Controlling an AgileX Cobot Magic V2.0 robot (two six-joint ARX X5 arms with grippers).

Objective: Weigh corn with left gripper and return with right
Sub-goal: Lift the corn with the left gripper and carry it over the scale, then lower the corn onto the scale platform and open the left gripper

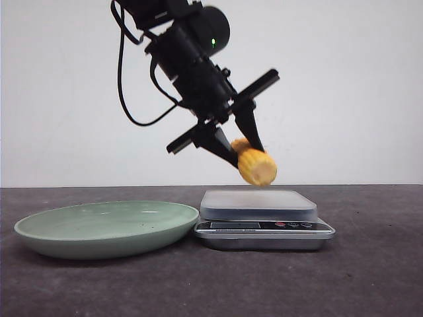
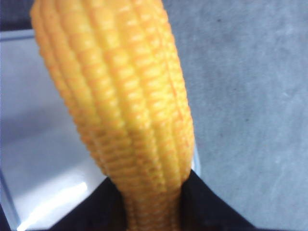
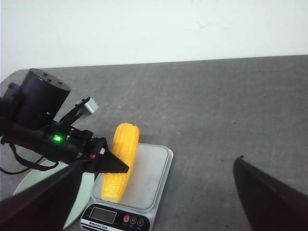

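My left gripper [image 1: 241, 148] is shut on the corn [image 1: 254, 165], a yellow cob with ribbed kernel rows, and holds it in the air a little above the platform of the silver kitchen scale [image 1: 259, 206]. The corn fills the left wrist view [image 2: 125, 96], with black fingers [image 2: 211, 207] on both sides of its near end. The right wrist view shows the corn [image 3: 121, 161] over the scale [image 3: 147, 185] and the left gripper [image 3: 103, 161]. My right gripper [image 3: 159, 211] is open and empty, its two dark fingers wide apart, above the table to the right of the scale.
A pale green plate [image 1: 106, 228] sits on the dark grey table just left of the scale; it also shows in the right wrist view [image 3: 82, 192]. The scale's display and buttons [image 1: 264, 226] face the front. A white wall stands behind the table.
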